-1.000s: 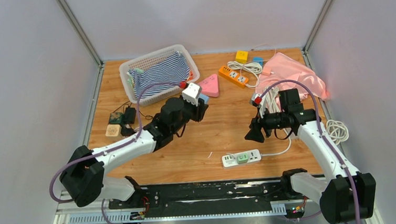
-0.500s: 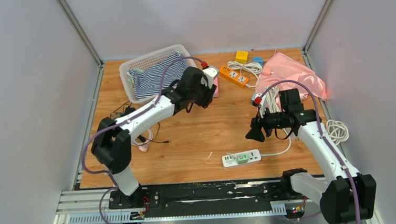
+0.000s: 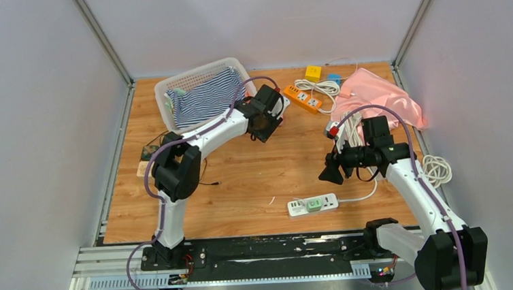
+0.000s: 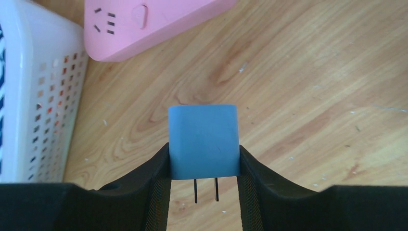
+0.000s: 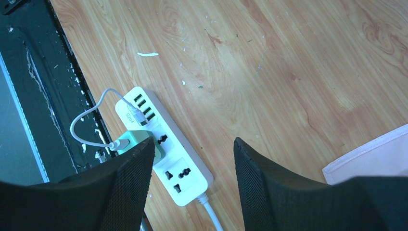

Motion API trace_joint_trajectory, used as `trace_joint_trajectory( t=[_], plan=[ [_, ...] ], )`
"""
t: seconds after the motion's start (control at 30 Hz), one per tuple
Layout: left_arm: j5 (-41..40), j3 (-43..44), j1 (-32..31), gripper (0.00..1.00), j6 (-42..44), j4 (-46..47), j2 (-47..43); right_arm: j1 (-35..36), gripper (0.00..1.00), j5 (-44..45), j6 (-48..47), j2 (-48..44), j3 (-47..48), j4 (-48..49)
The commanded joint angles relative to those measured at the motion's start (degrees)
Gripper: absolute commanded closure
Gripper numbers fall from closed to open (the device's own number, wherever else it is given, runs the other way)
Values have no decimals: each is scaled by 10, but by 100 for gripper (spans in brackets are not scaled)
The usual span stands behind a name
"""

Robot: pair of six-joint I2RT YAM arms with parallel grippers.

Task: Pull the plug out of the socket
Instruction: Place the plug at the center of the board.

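Nearest us in the top view, the white power strip (image 3: 312, 204) lies at about 5 o'clock on the wooden table (image 3: 269, 175), close to its front edge. A green plug (image 3: 313, 204) is seated in it. From the right wrist camera the strip (image 5: 180, 166) shows a thin white cable running into its USB ports, with the green plug (image 5: 132, 139) near its middle. The right gripper (image 3: 328, 170) hangs above the table just toward 1 o'clock from the strip. Its jaws are spread wide with nothing between them, and the strip shows through the gap below. A coiled white cable (image 3: 436, 170) lies at 3 o'clock by the table's right edge. Farther in, just past the table's middle toward 12 o'clock, the left gripper (image 3: 266, 120) has its jaws clamped on the blue plug (image 4: 203, 142). In the left wrist view the left gripper (image 4: 203, 156) pinches the plug's two sides. The two metal prongs are bare and point back toward the camera, clear of any socket. The pink socket (image 4: 144, 24) lies on the wood beyond the plug at 11 o'clock, apart from it. Beside it, at 9 o'clock, is the wall of the white basket (image 4: 33, 96). In the top view the basket (image 3: 168, 90) sits at 11 o'clock and holds a striped cloth (image 3: 203, 97). An orange power strip (image 3: 303, 99) and a pink cloth (image 3: 380, 95) lie toward 1 o'clock, and a yellow cube (image 3: 313, 72) lies farthest back.
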Motion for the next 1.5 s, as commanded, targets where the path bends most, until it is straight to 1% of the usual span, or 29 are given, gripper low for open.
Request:
trace_joint_trajectory(
  t=[0.0,0.1,0.37,0.67,0.8,0.97,1.1,1.33,1.47],
  plan=[
    [-47,36,1,78,49,-44,39,-5,37,10,-7,-6,-6,1],
    [-48,60,1,78,60,-56,64,-5,37,11,-7,-6,-7,1],
    [-56,86,1,75,87,-62,104,-5,37,13,-7,-5,-8,2],
    [-80,111,1,64,97,-61,135,-5,37,13,-9,-3,-10,3],
    [-93,118,1,57,97,-60,143,-5,37,10,-9,-4,-9,2],
    [-110,119,1,41,92,-59,143,-5,37,9,-8,-5,-10,2],
    [-115,118,1,33,90,-58,143,-5,37,8,-9,-6,-10,2],
    [-110,115,1,32,79,-57,125,-5,37,8,-9,-6,-11,3],
    [-89,108,1,32,65,-56,98,-5,37,10,-8,-6,-12,2]
  ],
)
